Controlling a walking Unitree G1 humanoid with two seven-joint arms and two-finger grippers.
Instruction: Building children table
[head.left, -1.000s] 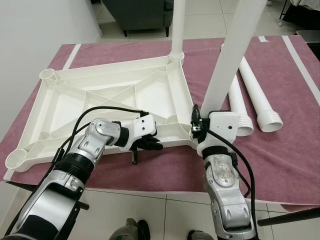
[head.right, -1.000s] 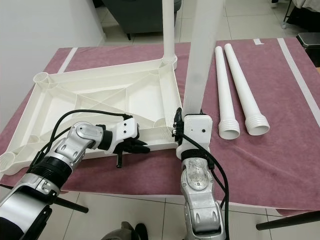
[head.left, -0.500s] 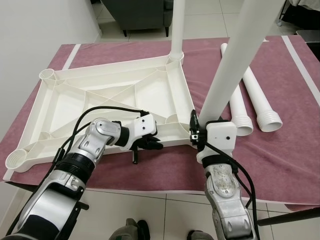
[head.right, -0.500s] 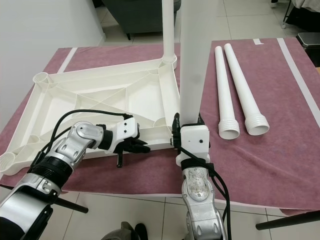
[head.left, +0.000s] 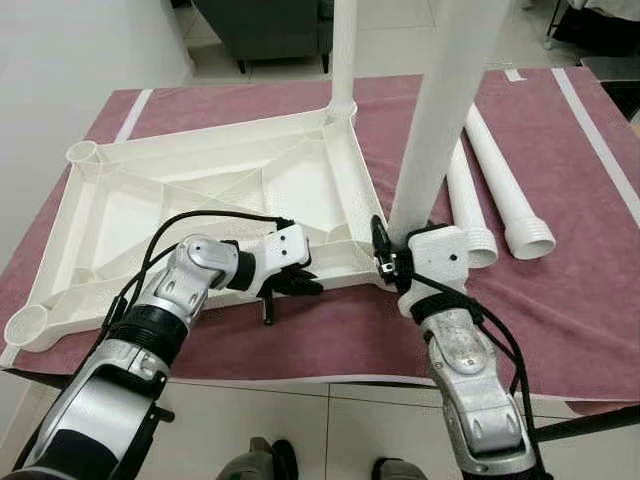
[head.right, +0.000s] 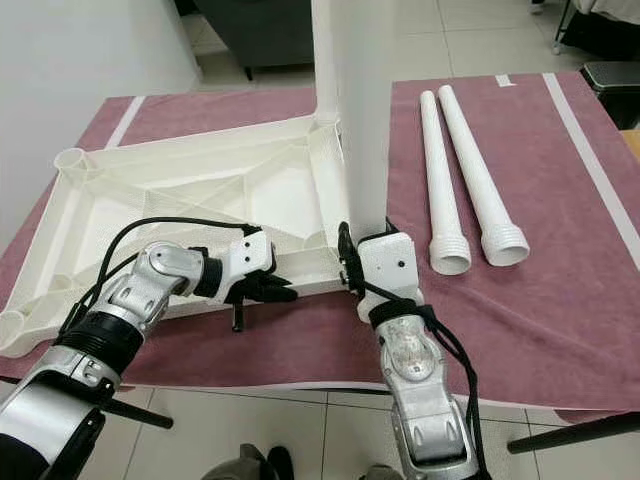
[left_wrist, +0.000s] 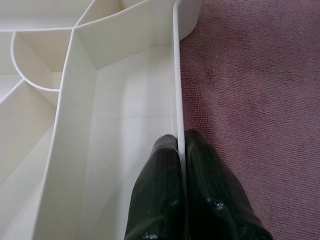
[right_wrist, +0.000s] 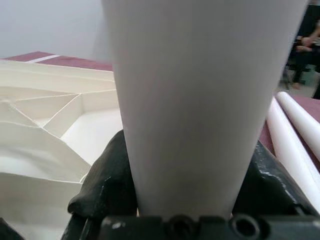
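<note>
A white plastic tabletop (head.left: 130, 215) lies upside down on a maroon cloth. One white leg (head.left: 343, 50) stands in its far right corner socket. My left gripper (head.left: 300, 285) is shut on the tabletop's near rim (left_wrist: 176, 75), one black finger on each side of the thin wall. My right gripper (head.left: 395, 262) is shut on the lower end of a second white leg (head.left: 440, 110) and holds it nearly upright at the near right corner. Its black fingers (right_wrist: 107, 175) clasp the leg (right_wrist: 200, 100) from both sides. The leg's bottom end is hidden behind the gripper.
Two loose white legs (head.left: 465, 200) (head.left: 505, 185) lie side by side on the cloth (head.left: 560, 290) to the right. A dark armchair (head.left: 270, 25) stands beyond the table on the tiled floor. A white wall runs along the left. The table's near edge is just below my grippers.
The held leg has swung from leaning right to nearly upright, and my right gripper has edged closer to the tabletop's near right corner. My left gripper keeps its hold on the rim.
</note>
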